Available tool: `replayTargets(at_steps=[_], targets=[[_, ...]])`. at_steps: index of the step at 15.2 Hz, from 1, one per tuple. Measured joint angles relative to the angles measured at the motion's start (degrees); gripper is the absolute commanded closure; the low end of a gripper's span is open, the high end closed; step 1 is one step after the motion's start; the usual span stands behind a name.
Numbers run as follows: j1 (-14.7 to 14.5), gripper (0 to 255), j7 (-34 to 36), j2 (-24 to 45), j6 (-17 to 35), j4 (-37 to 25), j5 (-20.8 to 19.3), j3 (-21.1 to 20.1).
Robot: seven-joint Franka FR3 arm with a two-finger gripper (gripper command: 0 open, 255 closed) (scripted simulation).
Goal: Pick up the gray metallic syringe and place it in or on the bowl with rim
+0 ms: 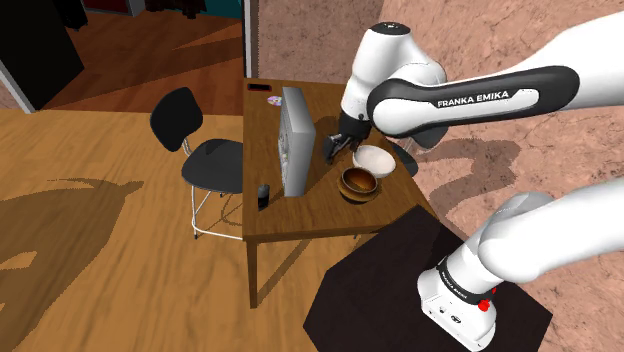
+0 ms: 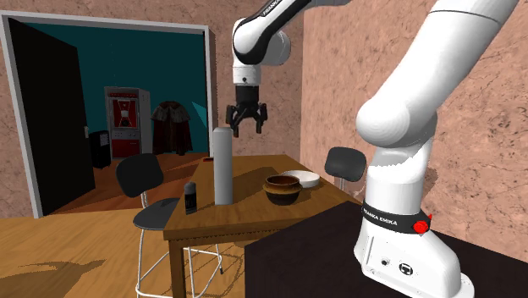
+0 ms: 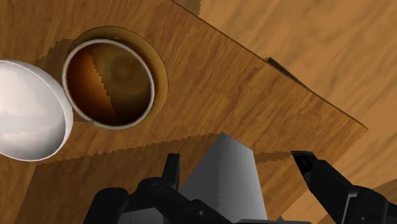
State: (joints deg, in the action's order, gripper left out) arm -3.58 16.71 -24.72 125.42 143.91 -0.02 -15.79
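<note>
A tall gray upright object [image 1: 295, 140], the syringe, stands on the wooden table [image 1: 300, 215]; it reads as a gray column [image 2: 222, 165] in the second exterior view. My black gripper [image 2: 245, 127] hangs open just above and beside its top, touching nothing. In the wrist view the gray top [image 3: 229, 178] lies between and below the spread fingertips [image 3: 170, 170], apart from them. The brown bowl with a pale rim [image 1: 358, 183] [image 3: 109, 83] [image 2: 282, 190] sits on the table on the side nearer the stand. My gripper [image 1: 343, 145] hovers between the gray object and the bowls.
A white bowl [image 1: 374, 160] [image 3: 28, 111] touches the brown one. A small black item [image 1: 263, 195] stands near the table's edge beside the gray object. A black chair [image 1: 200, 150] stands at the table's far side, another [image 2: 343, 161] by the wall. The dark stand [image 1: 400, 300] is in front.
</note>
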Motion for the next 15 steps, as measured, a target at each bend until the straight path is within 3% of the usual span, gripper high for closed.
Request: replayTargets(at_steps=[8,15], targets=[[0.89,0,9.88,16.79,13.39,-4.65,-5.13,-5.74],[-0.28,0,21.62,33.24,20.36,-13.88,-16.45,-7.12]])
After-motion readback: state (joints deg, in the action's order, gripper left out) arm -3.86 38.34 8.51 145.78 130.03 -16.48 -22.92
